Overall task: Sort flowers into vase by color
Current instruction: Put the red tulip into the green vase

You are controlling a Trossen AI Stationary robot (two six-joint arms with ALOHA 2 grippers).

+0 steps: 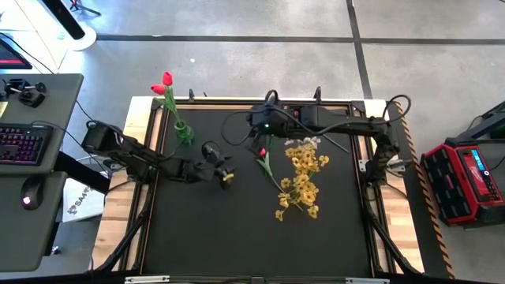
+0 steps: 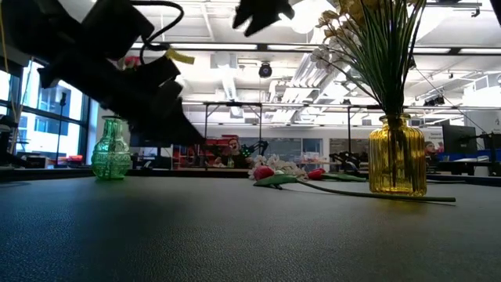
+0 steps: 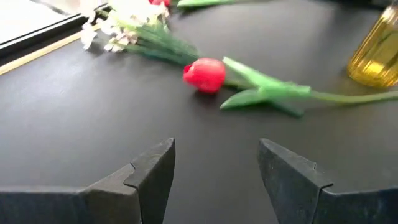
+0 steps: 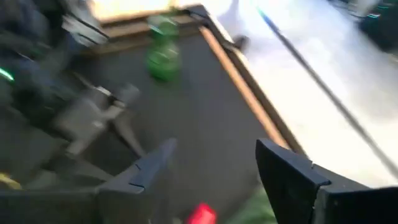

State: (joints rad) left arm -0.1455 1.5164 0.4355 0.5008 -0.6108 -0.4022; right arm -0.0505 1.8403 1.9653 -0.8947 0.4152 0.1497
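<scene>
Red tulips: two in green vase (image 1: 182,131), two lying on mat (image 1: 197,229) (image 1: 263,157). Yellow vase (image 2: 398,160) holds yellow sprays (image 1: 302,177). Left gripper (image 1: 227,175) wide, empty; right gripper (image 1: 254,136) open, empty above lying tulip.

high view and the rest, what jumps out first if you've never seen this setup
The bushy yellow flowers stand in a yellow vase right of the mat's centre, the brightest mass on the dark table. Next, two red tulips rise from a green vase near the far left corner. Two more red tulips lie flat on the mat, just ahead of the open left claw.
</scene>
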